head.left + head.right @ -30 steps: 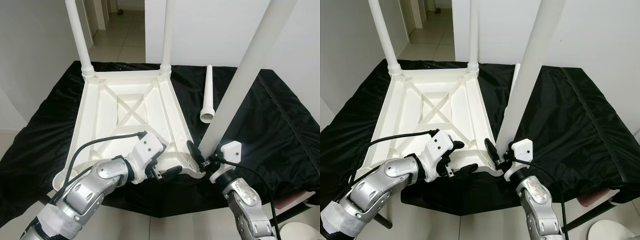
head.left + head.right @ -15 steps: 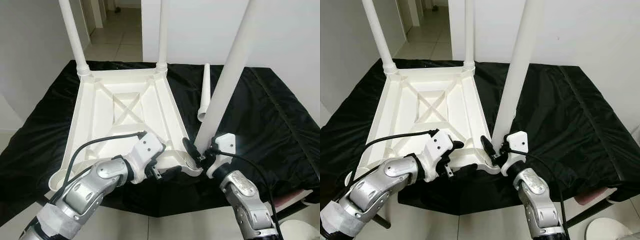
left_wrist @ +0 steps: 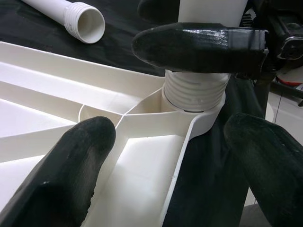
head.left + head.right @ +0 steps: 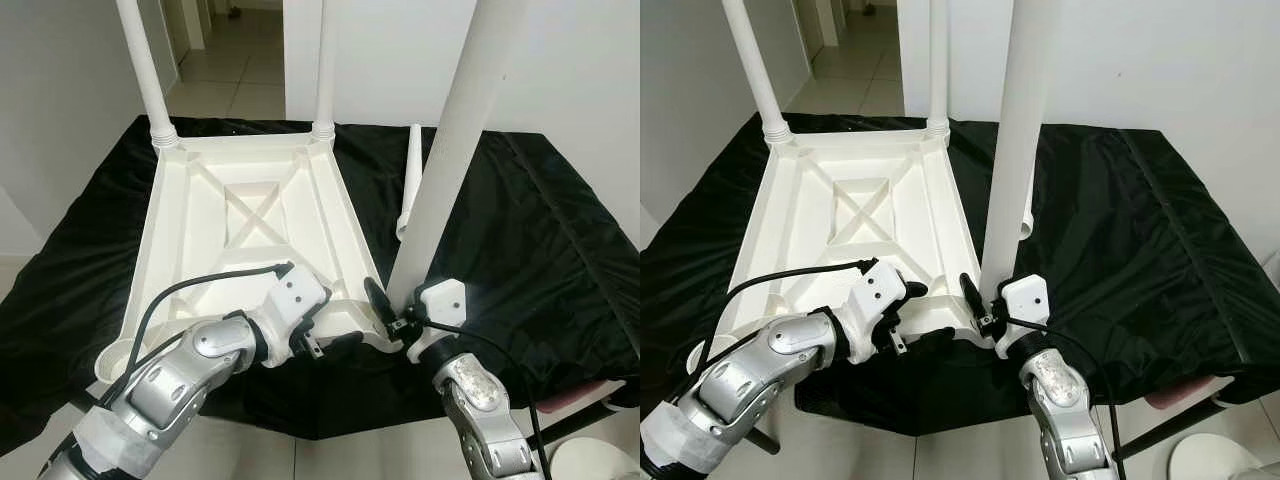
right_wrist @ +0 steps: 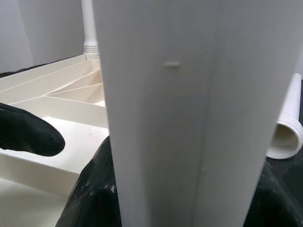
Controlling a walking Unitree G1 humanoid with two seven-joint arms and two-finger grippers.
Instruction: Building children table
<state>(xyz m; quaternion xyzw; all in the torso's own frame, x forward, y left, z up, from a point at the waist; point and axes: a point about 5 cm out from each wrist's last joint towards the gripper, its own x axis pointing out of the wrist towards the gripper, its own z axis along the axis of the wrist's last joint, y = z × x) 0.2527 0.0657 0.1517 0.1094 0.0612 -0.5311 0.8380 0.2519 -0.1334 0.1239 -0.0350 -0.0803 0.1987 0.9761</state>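
we see the upturned tabletop (image 4: pixel 250 230) on the black-draped surface (image 4: pixel 540 240). right gripper (image 4: pixel 392 318) jaws clench a leg (image 4: pixel 440 190) standing in its near-right socket (image 3: pixel 196 101); left gripper (image 4: pixel 325 340) jaws, spread, straddle that corner.

My head cameras looked forward and down over the upturned table top (image 4: pixel 250 215); both eyes shared it; my left wrist camera sat close at its corner socket (image 3: pixel 195 101); my right wrist camera pressed against the upright leg (image 5: pixel 189 113).
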